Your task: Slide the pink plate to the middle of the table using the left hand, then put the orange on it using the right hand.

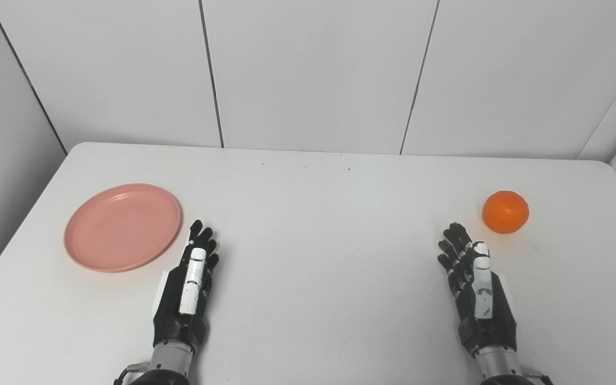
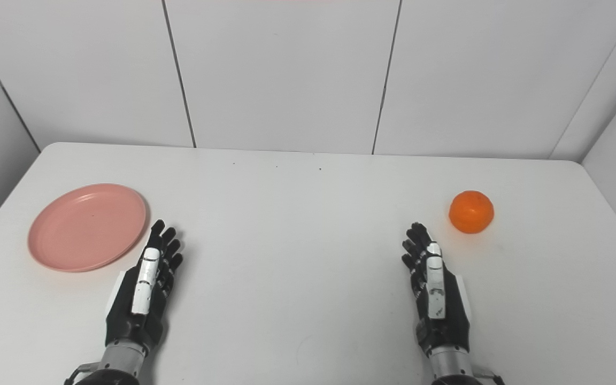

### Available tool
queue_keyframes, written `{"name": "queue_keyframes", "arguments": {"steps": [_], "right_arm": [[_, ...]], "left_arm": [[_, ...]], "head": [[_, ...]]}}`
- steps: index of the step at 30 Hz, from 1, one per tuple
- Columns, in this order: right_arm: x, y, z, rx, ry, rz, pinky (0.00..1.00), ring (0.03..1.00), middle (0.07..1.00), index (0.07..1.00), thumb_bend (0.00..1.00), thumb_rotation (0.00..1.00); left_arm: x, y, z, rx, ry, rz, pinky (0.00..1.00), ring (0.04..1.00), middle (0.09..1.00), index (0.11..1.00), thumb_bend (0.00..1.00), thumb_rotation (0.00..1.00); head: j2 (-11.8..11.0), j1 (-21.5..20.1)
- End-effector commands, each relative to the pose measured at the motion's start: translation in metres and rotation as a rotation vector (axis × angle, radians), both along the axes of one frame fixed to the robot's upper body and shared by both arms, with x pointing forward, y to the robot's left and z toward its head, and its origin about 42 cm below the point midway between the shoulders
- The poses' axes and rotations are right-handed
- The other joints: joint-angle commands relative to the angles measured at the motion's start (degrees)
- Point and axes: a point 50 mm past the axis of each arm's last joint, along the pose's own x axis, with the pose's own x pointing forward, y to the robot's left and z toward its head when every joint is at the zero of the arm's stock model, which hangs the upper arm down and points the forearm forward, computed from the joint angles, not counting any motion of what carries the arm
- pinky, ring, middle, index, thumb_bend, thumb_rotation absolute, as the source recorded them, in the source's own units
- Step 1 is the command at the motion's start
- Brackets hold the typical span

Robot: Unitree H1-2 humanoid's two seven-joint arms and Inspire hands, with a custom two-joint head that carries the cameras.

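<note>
Black fingers [image 1: 201, 240] of both hands extended, holding nothing.

Both views look down and forward from above the near edge of the table [image 1: 308, 224], facing the panelled wall [image 1: 308, 69] behind its far edge. They sit side by side and take in nearly the same stretch: the whole tabletop ahead of the left hand [image 1: 187, 291] and right hand [image 1: 476, 297]. In the right eye view everything sits a little further left.

Pink plate [image 2: 87, 226] far left, orange [image 2: 471, 212] far right, both hands apparently empty, fingers extended.
</note>
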Motion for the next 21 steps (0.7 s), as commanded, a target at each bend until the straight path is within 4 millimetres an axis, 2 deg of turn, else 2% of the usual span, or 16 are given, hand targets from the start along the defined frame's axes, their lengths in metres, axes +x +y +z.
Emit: {"name": "queue_keyframes", "arguments": {"steps": [1,5,10,11,12,13,14,15,16,17,20,21], "right_arm": [[-0.001,0.002,-0.005,-0.002,0.043,0.025,0.96,0.938,0.929,0.906,0.74,0.98],[0.000,0.000,-0.007,0.000,0.049,0.023,0.96,0.936,0.925,0.899,0.73,0.98],[0.002,-0.006,-0.011,-0.005,0.045,0.027,0.96,0.938,0.924,0.904,0.74,0.98],[0.002,-0.008,-0.013,-0.005,0.046,0.028,0.96,0.940,0.926,0.906,0.74,0.98],[0.003,-0.010,-0.015,-0.006,0.047,0.030,0.96,0.940,0.926,0.906,0.74,0.98],[0.003,-0.014,-0.018,-0.007,0.048,0.033,0.97,0.940,0.927,0.907,0.74,0.98],[0.003,-0.016,-0.019,-0.007,0.048,0.035,0.97,0.942,0.931,0.911,0.73,0.99],[0.003,-0.020,-0.023,-0.005,0.050,0.038,0.97,0.943,0.932,0.912,0.73,0.99],[0.003,-0.024,-0.025,-0.004,0.051,0.039,0.98,0.945,0.935,0.913,0.73,0.99],[0.003,-0.028,-0.028,-0.001,0.052,0.042,0.99,0.946,0.936,0.914,0.73,0.99],[0.004,-0.039,-0.036,0.006,0.047,0.053,1.00,0.965,0.952,0.928,0.74,0.99],[0.005,-0.043,-0.039,0.007,0.047,0.054,1.00,0.970,0.956,0.931,0.73,0.99]], "left_arm": [[0.003,-0.007,0.003,-0.017,0.000,-0.029,1.00,1.000,1.000,1.000,0.64,0.87],[0.004,-0.009,0.004,-0.021,0.000,-0.030,1.00,1.000,1.000,1.000,0.64,0.87],[0.005,-0.014,-0.001,-0.015,0.012,-0.025,1.00,1.000,1.000,1.000,0.64,0.84],[0.006,-0.016,-0.004,-0.016,0.018,-0.025,1.00,1.000,1.000,1.000,0.63,0.84],[0.006,-0.018,-0.006,-0.014,0.023,-0.025,1.00,1.000,1.000,1.000,0.63,0.85],[0.007,-0.021,-0.008,-0.012,0.026,-0.027,1.00,1.000,1.000,1.000,0.63,0.85],[0.007,-0.023,-0.009,-0.010,0.028,-0.027,1.00,1.000,1.000,1.000,0.64,0.85],[0.008,-0.028,-0.013,-0.007,0.027,-0.027,1.00,1.000,1.000,1.000,0.64,0.85],[0.009,-0.031,-0.015,-0.005,0.027,-0.026,1.00,0.997,1.000,1.000,0.64,0.86],[0.010,-0.035,-0.018,0.000,0.023,-0.019,1.00,0.995,1.000,1.000,0.64,0.87],[0.012,-0.045,-0.025,0.010,0.012,-0.010,1.00,0.970,0.998,1.000,0.59,0.89],[0.013,-0.048,-0.028,0.006,0.012,-0.013,1.00,0.971,0.999,1.000,0.57,0.90]], "head": [[-0.06,0.05],[-0.18,0.53],[-1.60,4.41],[-2.69,6.23],[-2.69,6.23],[-4.19,8.22],[-4.19,8.22],[-5.97,10.80],[-5.97,10.80],[-7.27,12.85],[-8.43,14.63],[-9.69,16.42]]}}
